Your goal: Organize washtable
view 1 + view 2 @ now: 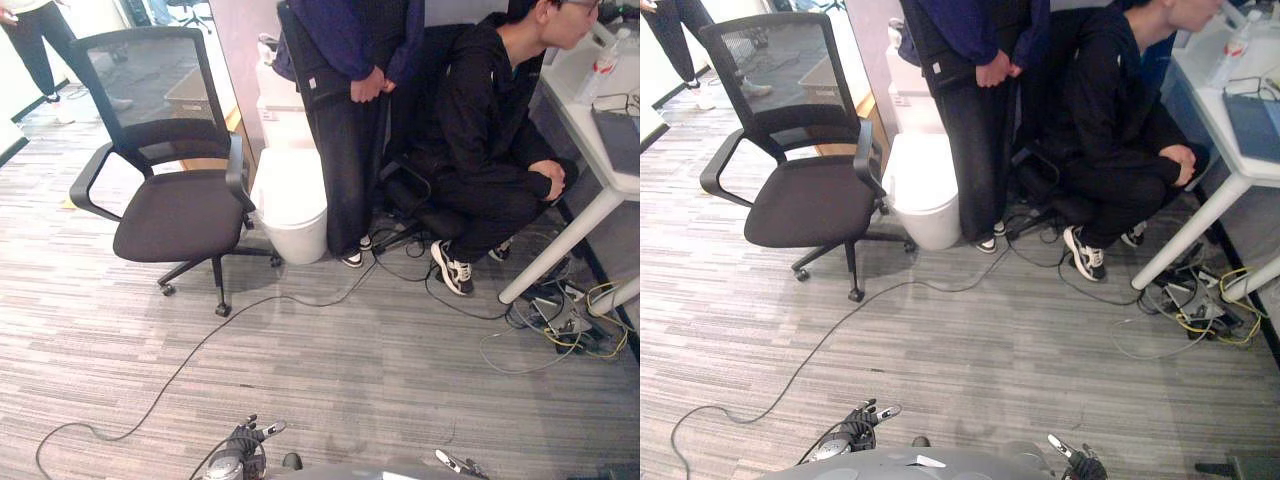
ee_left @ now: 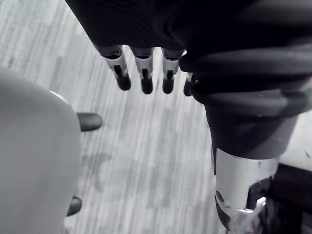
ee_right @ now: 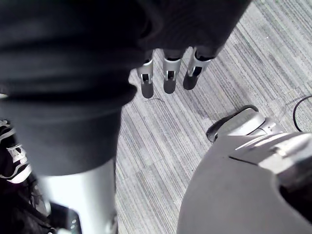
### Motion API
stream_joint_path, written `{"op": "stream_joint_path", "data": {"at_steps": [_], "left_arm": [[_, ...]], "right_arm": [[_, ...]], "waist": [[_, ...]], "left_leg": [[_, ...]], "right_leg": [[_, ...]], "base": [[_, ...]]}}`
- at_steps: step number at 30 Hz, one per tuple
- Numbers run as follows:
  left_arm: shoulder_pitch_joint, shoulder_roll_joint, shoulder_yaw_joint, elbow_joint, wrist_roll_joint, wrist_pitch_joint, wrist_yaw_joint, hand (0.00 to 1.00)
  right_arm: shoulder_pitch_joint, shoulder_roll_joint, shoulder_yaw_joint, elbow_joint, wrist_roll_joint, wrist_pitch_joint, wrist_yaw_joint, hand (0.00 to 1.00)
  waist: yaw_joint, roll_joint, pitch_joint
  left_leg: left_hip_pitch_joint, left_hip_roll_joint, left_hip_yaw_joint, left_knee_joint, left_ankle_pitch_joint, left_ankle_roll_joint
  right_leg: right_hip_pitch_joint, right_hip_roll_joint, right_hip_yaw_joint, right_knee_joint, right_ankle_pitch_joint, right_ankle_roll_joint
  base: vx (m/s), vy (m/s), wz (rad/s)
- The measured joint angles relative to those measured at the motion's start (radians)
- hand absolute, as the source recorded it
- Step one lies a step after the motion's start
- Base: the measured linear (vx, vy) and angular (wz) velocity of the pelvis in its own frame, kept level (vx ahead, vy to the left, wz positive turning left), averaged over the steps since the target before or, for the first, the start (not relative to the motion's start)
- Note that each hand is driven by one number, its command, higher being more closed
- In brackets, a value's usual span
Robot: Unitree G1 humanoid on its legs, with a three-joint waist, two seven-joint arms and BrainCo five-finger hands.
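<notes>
Two robot hands low at the near edge of the head views, over grey striped carpet (image 1: 380,370). Left robot hand (image 1: 243,442): fingers (image 2: 142,73) straight and relaxed, pointing down at the carpet, holding nothing. Right robot hand (image 1: 452,462): same, fingers (image 3: 168,78) straight, fully open, nothing in the grasp.

White tabletop (image 1: 580,120) at far right, well apart from both robot hands, across the carpet. Can't tell whether that is the washtable. On it: clear plastic bottle (image 1: 606,62) upright near the far end, dark flat slab (image 1: 620,140) lying nearer. Tangle of cables and a power strip (image 1: 570,325) on the carpet under it.

Black mesh office chair (image 1: 180,210) at left, facing the robot. White toilet (image 1: 290,200), lid down, just beside the chair's armrest. Standing person (image 1: 350,100) in dark clothes right beside the toilet, hands clasped in front. Seated person (image 1: 490,150) in black between the standing one and the tabletop, arms folded on the knees. Third person's legs (image 1: 35,40) at top left, far off.
</notes>
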Motion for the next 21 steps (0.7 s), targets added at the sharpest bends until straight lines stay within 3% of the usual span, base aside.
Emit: {"op": "stream_joint_path", "data": {"at_steps": [1,5,7,10,12,13,14,15,17,19,21], "left_arm": [[0.0,0.002,0.006,0.005,0.003,0.005,-0.006,0.0],[-0.006,0.004,0.034,0.006,0.012,0.014,-0.017,0.0],[-0.016,0.014,0.032,-0.012,0.017,0.015,-0.018,0.0],[-0.037,0.03,0.019,-0.011,0.017,0.015,-0.016,0.0],[-0.039,0.053,0.009,-0.013,0.017,0.016,-0.016,0.0],[-0.039,0.071,-0.006,-0.018,0.019,0.016,-0.013,0.0],[-0.038,0.081,-0.009,-0.017,0.022,0.018,-0.013,0.0],[-0.036,0.094,-0.008,-0.017,0.04,0.019,-0.013,0.0],[-0.035,0.095,-0.006,-0.017,0.04,0.026,-0.013,0.0],[-0.037,0.082,-0.006,-0.016,0.04,0.033,-0.014,0.0],[-0.04,0.045,-0.005,-0.014,0.04,0.035,-0.017,0.0]], "right_arm": [[-0.006,0.001,0.001,0.0,-0.001,0.002,0.006,0.0],[-0.042,0.002,0.009,0.0,-0.023,0.001,0.013,0.0],[-0.064,-0.002,0.038,-0.005,-0.042,0.003,0.012,0.0],[-0.066,0.004,0.05,-0.01,-0.04,0.002,0.009,0.0],[-0.071,0.014,0.07,-0.01,-0.038,0.002,0.008,0.0],[-0.073,0.014,0.083,-0.01,-0.038,0.001,0.007,0.0],[-0.074,0.014,0.088,-0.01,-0.038,0.001,0.007,0.0],[-0.075,0.013,0.091,-0.01,-0.038,0.0,0.008,0.0],[-0.079,0.007,0.112,-0.01,-0.038,-0.003,0.007,0.0],[-0.091,-0.008,0.126,-0.01,-0.038,-0.002,0.01,0.0],[-0.09,-0.026,0.126,-0.01,-0.038,-0.002,0.011,0.0]], "waist": [[0.0,-0.014,0.0],[0.003,-0.019,0.002],[0.001,-0.026,0.014],[0.001,-0.041,0.032],[-0.002,-0.059,0.046],[-0.001,-0.066,0.051],[-0.001,-0.067,0.051],[-0.003,-0.068,0.052],[0.001,-0.066,0.053],[-0.003,-0.054,0.06],[-0.004,-0.015,0.067]], "left_leg": [[0.006,0.001,0.01,-0.002,0.0,0.0],[-0.031,0.009,0.089,0.038,-0.027,0.012],[-0.117,0.014,0.157,0.143,-0.084,0.029],[-0.153,0.016,0.263,0.166,-0.127,0.04],[-0.148,0.023,0.327,0.17,-0.139,0.04],[-0.139,0.048,0.407,0.187,-0.144,0.042],[-0.131,0.057,0.436,0.194,-0.147,0.041],[-0.103,0.072,0.494,0.191,-0.147,0.041],[-0.056,0.078,0.585,0.184,-0.147,0.039],[-0.012,0.08,0.64,0.17,-0.143,0.032],[0.044,0.09,0.689,0.153,-0.13,0.01]], "right_leg": [[0.005,0.0,0.007,-0.01,0.006,0.002],[-0.031,0.004,0.078,-0.057,0.052,0.013],[-0.101,0.004,0.157,-0.067,0.077,0.044],[-0.159,0.005,0.267,-0.103,0.122,0.083],[-0.179,0.003,0.272,-0.123,0.143,0.086],[-0.203,-0.028,0.147,-0.123,0.156,0.033],[-0.212,-0.044,0.043,-0.113,0.156,0.016],[-0.216,-0.074,-0.152,-0.089,0.179,-0.019],[-0.196,-0.102,-0.316,-0.071,0.234,-0.026],[-0.189,-0.088,-0.323,-0.071,0.234,-0.026],[-0.158,-0.051,-0.265,-0.093,0.232,-0.026]], "base": [[-0.02,0.031,-0.18],[-0.11,0.065,-0.59],[-0.15,0.107,-0.92],[-0.12,0.133,-1.04],[-0.03,0.08,-1.24],[0.05,0.046,-1.46],[0.13,-0.002,-1.66],[0.14,-0.031,-1.16],[0.13,-0.066,-1.37],[0.11,-0.093,-1.14],[0.16,-0.102,-0.95]]}}
